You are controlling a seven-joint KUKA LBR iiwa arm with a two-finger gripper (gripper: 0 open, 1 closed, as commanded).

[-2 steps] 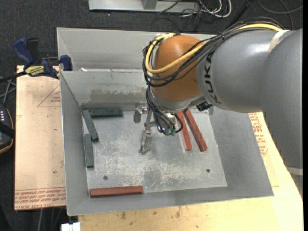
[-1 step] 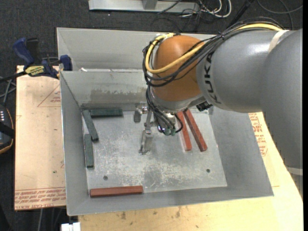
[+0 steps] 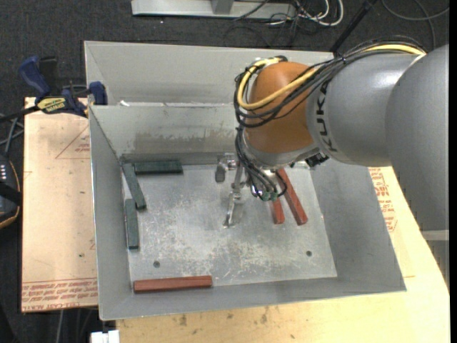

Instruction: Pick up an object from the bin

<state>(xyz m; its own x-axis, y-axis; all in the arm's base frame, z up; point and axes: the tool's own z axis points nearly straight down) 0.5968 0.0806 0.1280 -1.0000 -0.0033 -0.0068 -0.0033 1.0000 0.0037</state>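
My gripper hangs below the orange wrist cover near the middle of the bin, its tip close to the bare floor. Nothing shows in it. Just to its right lie two red-brown bars side by side, slanting toward the front right and partly hidden under the wrist. They lie apart from the gripper's tip.
A third red-brown bar lies flat along the front wall. Three dark green bars sit at the left: one along the back wall, one slanting from the back left corner, one along the left wall. The arm covers the bin's back right.
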